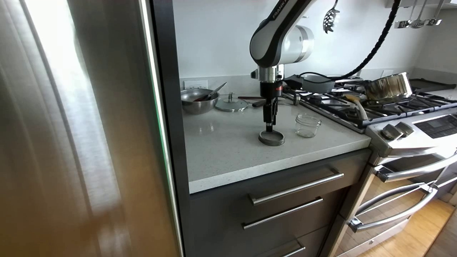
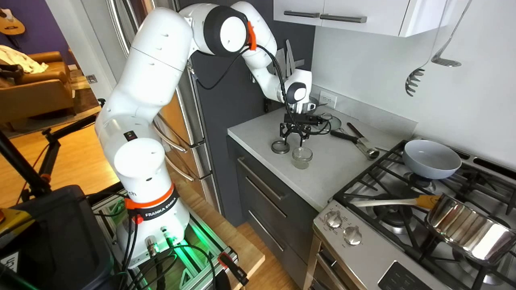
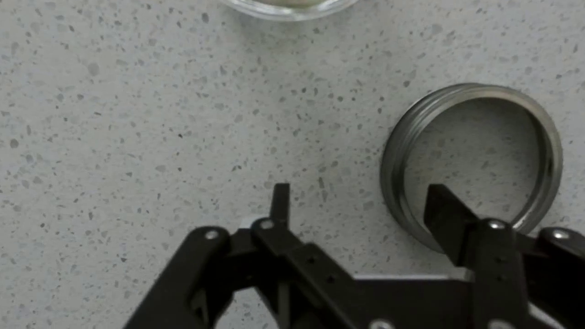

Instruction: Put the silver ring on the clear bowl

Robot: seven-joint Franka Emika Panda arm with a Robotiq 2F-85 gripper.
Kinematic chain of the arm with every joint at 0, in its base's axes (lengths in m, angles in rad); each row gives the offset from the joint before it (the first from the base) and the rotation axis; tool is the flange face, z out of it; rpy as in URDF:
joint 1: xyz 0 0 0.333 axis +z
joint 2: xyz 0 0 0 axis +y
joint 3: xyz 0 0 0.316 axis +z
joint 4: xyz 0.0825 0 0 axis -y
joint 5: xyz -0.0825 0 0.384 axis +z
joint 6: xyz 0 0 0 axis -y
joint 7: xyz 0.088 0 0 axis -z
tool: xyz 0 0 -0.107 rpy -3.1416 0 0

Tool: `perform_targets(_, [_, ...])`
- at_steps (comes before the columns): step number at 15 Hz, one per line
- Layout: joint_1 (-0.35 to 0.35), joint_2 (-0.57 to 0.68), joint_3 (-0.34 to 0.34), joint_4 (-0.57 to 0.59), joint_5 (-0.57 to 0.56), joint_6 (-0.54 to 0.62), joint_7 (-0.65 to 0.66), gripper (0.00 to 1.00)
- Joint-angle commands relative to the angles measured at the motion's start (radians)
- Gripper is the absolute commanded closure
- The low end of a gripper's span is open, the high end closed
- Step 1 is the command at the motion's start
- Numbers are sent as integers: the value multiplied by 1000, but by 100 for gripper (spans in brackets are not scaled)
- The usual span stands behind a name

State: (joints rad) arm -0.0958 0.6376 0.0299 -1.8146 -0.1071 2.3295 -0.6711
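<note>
Silver ring [image 3: 394,169] lies flat on counter [image 3: 160,119], right of centre from the gripper [image 3: 358,187] in wrist view, jaws apart and empty, one finger [image 3: 445,217] overlapping it; sideways shift probably not needed.

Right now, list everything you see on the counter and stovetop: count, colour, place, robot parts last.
Silver ring: one, grey, front of counter.
Clear bowl: one, transparent, near ring.
Steel bowl: one, silver, counter's back.
Lid: one, greyish, beside steel bowl.
Utensils: several, dark and silver, counter's back.
Pan: one, light grey, stovetop's back.
Pot: one, silver, tilted on stovetop.
Pale utensil: one, orange head, beside pot.
Griddle or tray: one, black, beyond pot.
Arm: one, mostly white, over counter.
Gripper: one, black, open above counter.
</note>
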Motion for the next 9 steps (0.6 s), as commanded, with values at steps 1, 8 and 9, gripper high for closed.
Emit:
perform_targets(1, [-21, 29, 19, 29, -8, 6, -15, 39])
perform_targets(8, [-21, 23, 21, 29, -8, 13, -16, 50])
perform_targets(9, [-21, 21, 21, 29, -8, 14, -15, 54])
